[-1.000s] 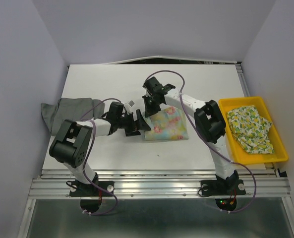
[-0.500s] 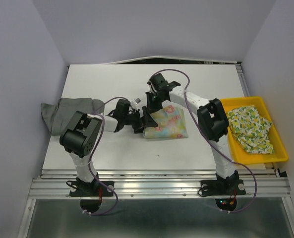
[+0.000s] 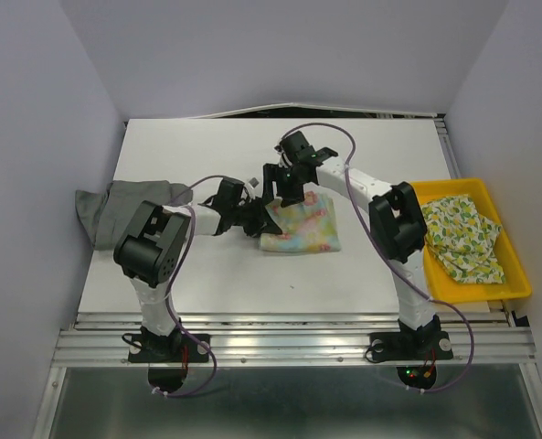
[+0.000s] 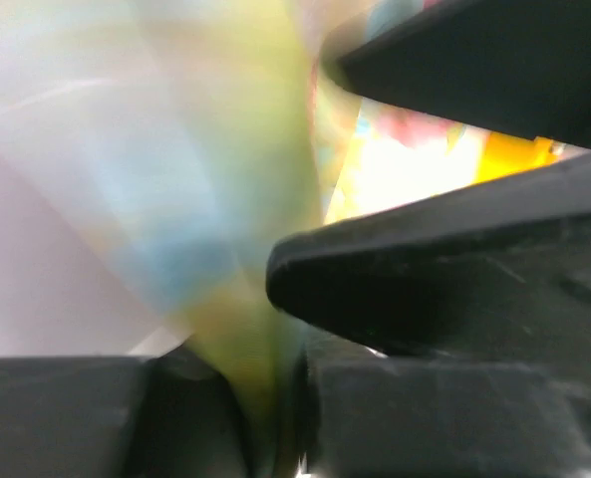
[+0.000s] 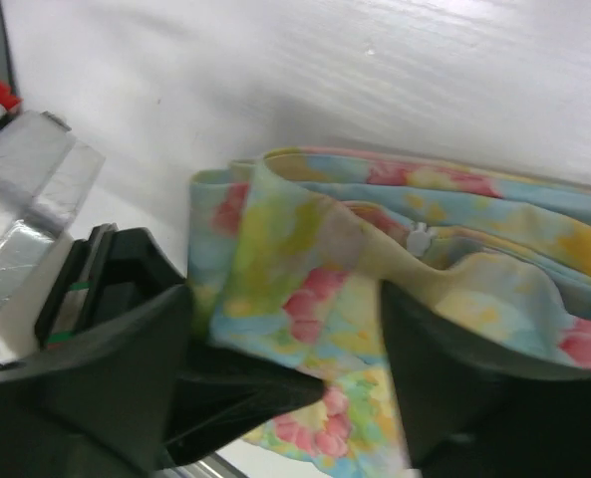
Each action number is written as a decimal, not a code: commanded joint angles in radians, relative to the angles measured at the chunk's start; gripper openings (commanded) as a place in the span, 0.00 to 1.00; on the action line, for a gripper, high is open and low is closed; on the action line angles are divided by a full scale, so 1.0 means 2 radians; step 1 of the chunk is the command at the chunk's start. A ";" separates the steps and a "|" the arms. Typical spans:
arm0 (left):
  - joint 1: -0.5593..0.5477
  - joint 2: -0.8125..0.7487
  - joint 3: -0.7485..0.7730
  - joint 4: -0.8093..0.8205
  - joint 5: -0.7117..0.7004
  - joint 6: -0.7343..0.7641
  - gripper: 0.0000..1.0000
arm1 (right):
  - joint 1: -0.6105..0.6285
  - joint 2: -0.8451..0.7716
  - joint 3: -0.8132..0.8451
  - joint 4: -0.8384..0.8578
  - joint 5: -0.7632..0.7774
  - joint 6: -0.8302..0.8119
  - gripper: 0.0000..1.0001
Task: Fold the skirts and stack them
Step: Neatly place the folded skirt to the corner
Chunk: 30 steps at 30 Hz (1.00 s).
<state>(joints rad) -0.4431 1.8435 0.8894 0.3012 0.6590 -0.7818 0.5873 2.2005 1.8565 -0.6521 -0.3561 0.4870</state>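
The pastel floral skirt (image 3: 300, 225) lies folded mid-table, and its flowered layers (image 5: 315, 289) fill the right wrist view. My left gripper (image 3: 258, 216) is at its left edge, shut on a pinch of the cloth (image 4: 260, 388), which blurs in the left wrist view. Just above that corner, my right gripper (image 3: 284, 189) stands open, its fingers (image 5: 106, 368) spread either side of the cloth without gripping it. The grey skirt (image 3: 115, 208) lies at the table's left edge. The pale green-yellow print skirt (image 3: 462, 238) rests in the yellow tray (image 3: 519, 279).
The two grippers are close together over the floral skirt's left corner. The yellow tray sits at the table's right edge. White walls stand on the left, right and back. A metal rail (image 3: 289, 343) runs along the near edge.
My right gripper has opened and let go of the floral skirt. My left gripper has moved in and shut on the skirt's left edge. The skirt's raised corner has dropped.
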 commanded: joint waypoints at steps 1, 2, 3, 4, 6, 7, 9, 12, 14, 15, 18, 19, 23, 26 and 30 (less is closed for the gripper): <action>0.008 -0.035 0.046 -0.080 -0.042 0.069 0.12 | -0.017 -0.031 -0.003 0.017 -0.005 -0.009 0.95; 0.009 -0.040 0.053 -0.097 -0.044 0.085 0.07 | -0.022 -0.032 0.000 0.017 -0.001 -0.013 1.00; 0.011 -0.043 0.062 -0.116 -0.050 0.103 0.06 | -0.028 -0.032 0.001 0.016 0.002 -0.017 1.00; 0.011 -0.047 0.076 -0.148 -0.061 0.141 0.05 | -0.043 -0.032 0.007 0.016 0.009 -0.029 1.00; 0.011 -0.066 0.088 -0.187 -0.084 0.179 0.01 | -0.060 -0.038 0.008 0.015 0.028 -0.041 1.00; 0.014 -0.073 0.091 -0.200 -0.101 0.215 0.00 | -0.070 -0.040 0.008 0.015 0.031 -0.049 1.00; 0.014 -0.089 0.111 -0.250 -0.120 0.255 0.00 | -0.101 -0.049 0.001 0.015 0.029 -0.056 1.00; 0.026 -0.101 0.137 -0.318 -0.129 0.335 0.00 | -0.123 -0.061 -0.022 0.015 0.025 -0.066 1.00; 0.032 -0.111 0.158 -0.372 -0.123 0.381 0.00 | -0.134 -0.072 -0.033 0.015 0.026 -0.076 1.00; 0.038 -0.113 0.165 -0.387 -0.125 0.424 0.00 | -0.134 -0.074 -0.044 0.013 0.029 -0.080 1.00; 0.054 -0.113 0.196 -0.445 -0.155 0.483 0.00 | -0.134 -0.082 -0.061 0.009 0.030 -0.084 1.00; 0.061 -0.112 0.201 -0.454 -0.167 0.494 0.00 | -0.134 -0.085 -0.064 0.009 0.029 -0.085 1.00; 0.130 -0.095 0.261 -0.518 -0.155 0.537 0.00 | -0.134 -0.090 -0.071 0.009 0.035 -0.092 1.00; 0.196 -0.077 0.311 -0.562 -0.126 0.567 0.00 | -0.134 -0.089 -0.070 0.008 0.038 -0.094 1.00; 0.253 -0.067 0.359 -0.594 -0.139 0.599 0.00 | -0.134 -0.085 -0.069 0.007 0.035 -0.096 1.00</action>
<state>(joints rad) -0.0071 1.7199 1.5177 -0.7727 0.3763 0.3080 0.3214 2.0727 1.7191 -0.6502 -0.2955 0.3149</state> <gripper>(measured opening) 0.150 0.998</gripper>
